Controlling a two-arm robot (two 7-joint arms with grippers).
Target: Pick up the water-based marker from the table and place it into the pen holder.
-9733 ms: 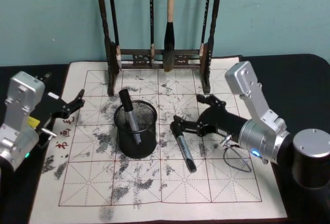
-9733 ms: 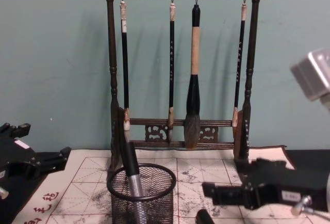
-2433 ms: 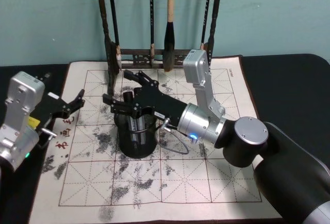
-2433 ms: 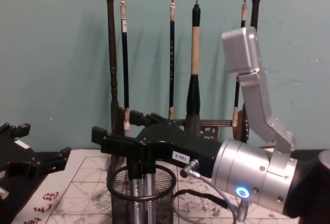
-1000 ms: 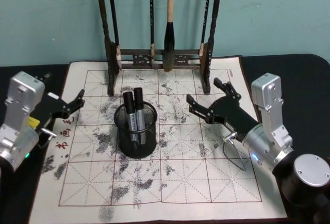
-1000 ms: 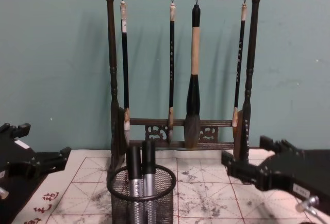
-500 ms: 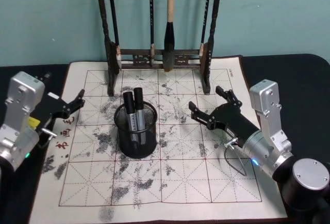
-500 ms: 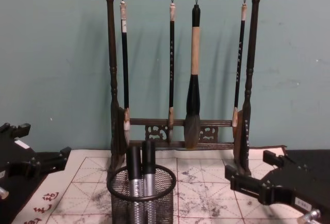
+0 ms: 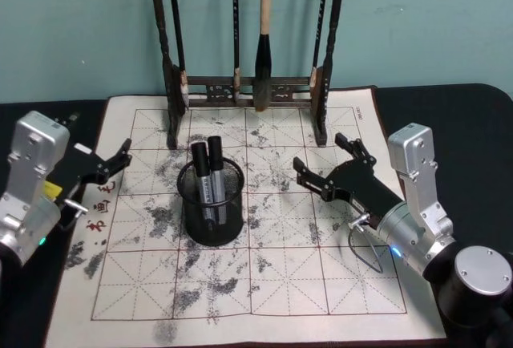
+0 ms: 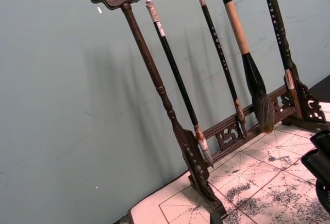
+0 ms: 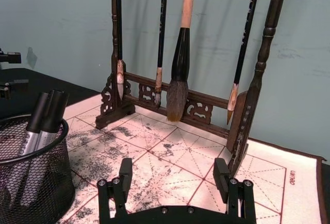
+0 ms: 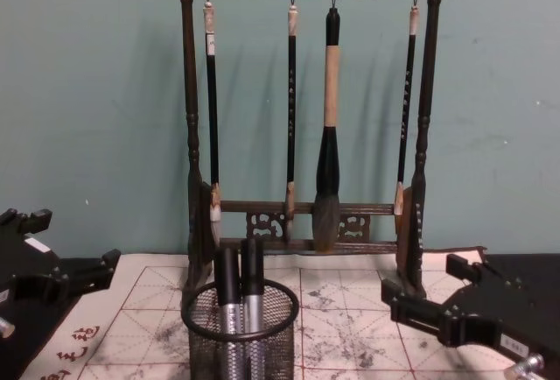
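The water-based marker (image 9: 215, 173) is now standing in the pen holder (image 9: 212, 204) beside another marker, no longer lying on the table (image 9: 264, 284). The right gripper (image 9: 327, 163), fingers spread and empty, is holding still at the right; the left gripper (image 9: 119, 160) is waiting open, far left.

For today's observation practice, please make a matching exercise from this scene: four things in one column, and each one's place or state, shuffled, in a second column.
Column one:
1. two black-capped markers
2. round black wire-mesh pen holder
3. right gripper
4. tall brown wooden brush rack

Column two:
A. open and empty, over the mat's right part
B. at the mat's far edge, with brushes hanging
C. upright inside the mesh cup
D. standing on the white felt mat, left of its middle

Pairs: 1-C, 2-D, 3-A, 4-B
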